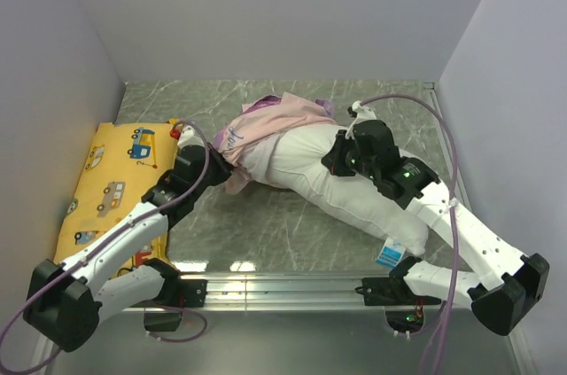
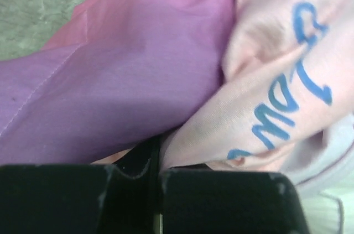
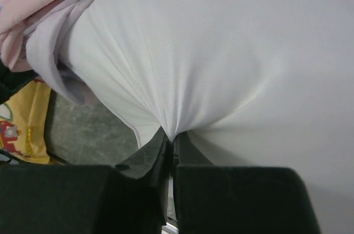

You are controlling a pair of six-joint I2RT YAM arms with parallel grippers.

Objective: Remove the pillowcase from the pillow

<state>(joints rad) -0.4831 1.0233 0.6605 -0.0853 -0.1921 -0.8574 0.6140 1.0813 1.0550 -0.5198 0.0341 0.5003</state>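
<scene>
**Pillowcase** (image 1: 270, 122). Thin fabric, pale pink side outward, purple showing at the far edge. Bunched in folds over the pillow's end at 11 o'clock of the table centre. In the left wrist view it fills the frame: a purple panel (image 2: 121, 68) at 9 o'clock and a pale pink fold with blue lettering at 3 o'clock.

**Pillow** (image 1: 354, 193). Plain white and plump. Lies diagonally from the table centre toward 4 o'clock, most of its length bare. A small blue-and-white tag (image 1: 390, 255) sits at its near corner.

**Left gripper** (image 1: 215, 168). At the pillowcase's 8 o'clock edge. The wrist view shows the black fingers (image 2: 156, 159) drawn together, with a fold of the pale pink fabric pinched between them.

**Right gripper** (image 1: 337, 158). On the pillow's upper side, at 3 o'clock of the pillowcase. The wrist view shows the fingers (image 3: 170, 145) clamped on a gathered pinch of the pillow (image 3: 221, 57), with creases radiating from the grip. The pillowcase's pink edge (image 3: 44, 1) lies at 10 o'clock.

**Yellow cushion** (image 1: 111, 180). Printed with cartoon vehicles. Flat at the table's 9 o'clock edge, partly under the left arm.

**Table** (image 1: 266, 233). Grey-green marbled surface.

**Rail** (image 1: 283, 285). Metal, at 6 o'clock, carrying both arm bases.

**Cables** (image 1: 447, 153). Purple, one looping along each arm.
</scene>
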